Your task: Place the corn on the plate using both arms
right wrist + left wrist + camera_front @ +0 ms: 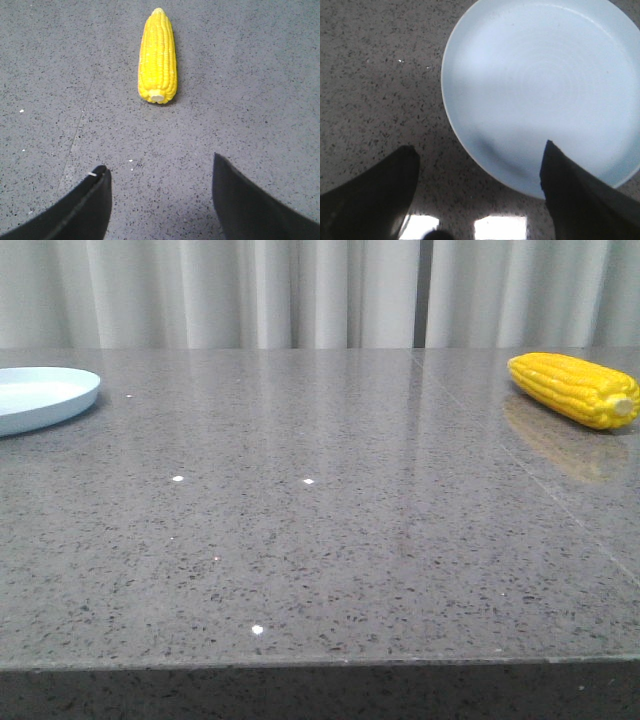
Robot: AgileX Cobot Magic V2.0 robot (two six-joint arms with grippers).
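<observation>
The corn (572, 388) lies on its side at the far right of the grey table, pale stub end toward the right edge. In the right wrist view the corn (158, 57) lies ahead of my right gripper (159, 162), stub end toward it, well apart from the open, empty black fingers (85, 205). The plate (40, 395) sits at the far left, cut by the frame edge. In the left wrist view the plate (540, 85) is empty; my left gripper (479, 147) hovers open over its near rim, one finger (580, 195) over the plate, the other over the table. Neither gripper shows in the front view.
The grey speckled stone table (320, 540) stretches between plate and corn, with a seam line (540, 480) on its right part. Its front edge (320, 662) runs along the bottom of the front view. White curtains (320, 290) hang behind.
</observation>
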